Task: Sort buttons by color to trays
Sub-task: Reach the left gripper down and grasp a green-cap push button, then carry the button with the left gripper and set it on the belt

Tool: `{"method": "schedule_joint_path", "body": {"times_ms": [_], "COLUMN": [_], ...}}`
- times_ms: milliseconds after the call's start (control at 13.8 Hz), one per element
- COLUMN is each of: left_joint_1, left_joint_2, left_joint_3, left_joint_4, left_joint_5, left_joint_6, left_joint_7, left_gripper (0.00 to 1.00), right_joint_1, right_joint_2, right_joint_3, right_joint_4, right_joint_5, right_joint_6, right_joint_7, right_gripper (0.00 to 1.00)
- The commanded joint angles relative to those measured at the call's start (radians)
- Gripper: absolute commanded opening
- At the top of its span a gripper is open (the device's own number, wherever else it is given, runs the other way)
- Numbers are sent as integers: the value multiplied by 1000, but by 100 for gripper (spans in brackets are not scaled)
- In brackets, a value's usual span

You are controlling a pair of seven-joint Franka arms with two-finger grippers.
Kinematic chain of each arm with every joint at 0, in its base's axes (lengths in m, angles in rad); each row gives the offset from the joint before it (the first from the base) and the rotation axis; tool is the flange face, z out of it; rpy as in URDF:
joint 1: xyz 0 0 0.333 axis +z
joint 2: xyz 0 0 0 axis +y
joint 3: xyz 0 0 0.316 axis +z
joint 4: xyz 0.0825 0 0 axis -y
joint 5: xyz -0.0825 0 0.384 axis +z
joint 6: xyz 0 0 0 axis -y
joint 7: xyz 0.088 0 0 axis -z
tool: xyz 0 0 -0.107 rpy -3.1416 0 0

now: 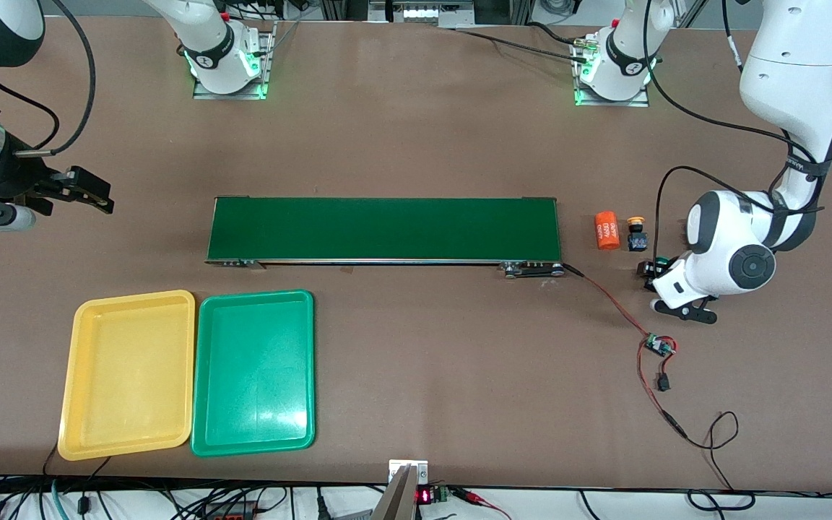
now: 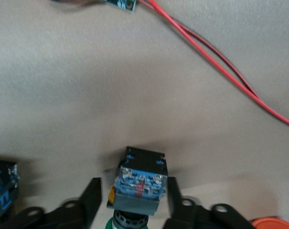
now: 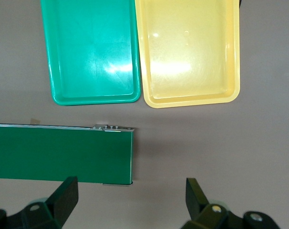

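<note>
A green-capped button (image 2: 137, 183) lies on the table past the conveyor's end, at the left arm's end. My left gripper (image 2: 132, 195) is down on it, closing on its black-and-blue body with a finger (image 2: 90, 196) on each side. From the front, only its green cap (image 1: 660, 261) shows beside the left gripper (image 1: 656, 271). A yellow-capped button (image 1: 635, 232) stands a little farther from the front camera. Another black-and-blue button body (image 2: 1, 187) shows beside the green-capped one. The yellow tray (image 1: 127, 372) and the green tray (image 1: 253, 372) lie side by side. My right gripper (image 1: 91, 191) waits, open.
The long dark-green conveyor belt (image 1: 383, 229) runs across the table's middle. An orange cylinder (image 1: 607, 230) lies beside the yellow-capped button. A red and black wire (image 1: 614, 303) with a small circuit board (image 1: 658, 345) trails from the belt's end toward the front camera.
</note>
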Motion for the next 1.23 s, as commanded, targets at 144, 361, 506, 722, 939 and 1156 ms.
{"method": "schedule_joint_path", "body": {"times_ms": [144,361,506,722,939,1156], "left_joint_1": [23,23,20,-20,-69,-123], "left_joint_2": [-34,-121,-202,-278,-292,-266], "left_joint_3": [-11,-13,-66,-160,-268,-307], "left_joint_4": [-1,-1,-1,-43,-81,-81], "left_joint_5": [21,21,20,8,-31,-54], "left_joint_6": [16,-33,-114,-176,-171,-130], "left_joint_7": [4,1,-3,-107,-362,-500], "left_gripper": [19,12,12,12,12,12], "right_joint_1": [-9,-1,-1,3,0,0], "right_joint_2": [5,8,10,10,10,10], "right_joint_3": [3,5,5,6,6,5], "right_joint_4": [17,17,17,17,14,14], "right_joint_5": [7,14,17,15,14,14], "right_joint_6": [-3,2,8,9,9,9], "right_joint_7": [-6,-6,-6,-4,-6,-6], "right_gripper": [100,100,100,100,100,100]}}
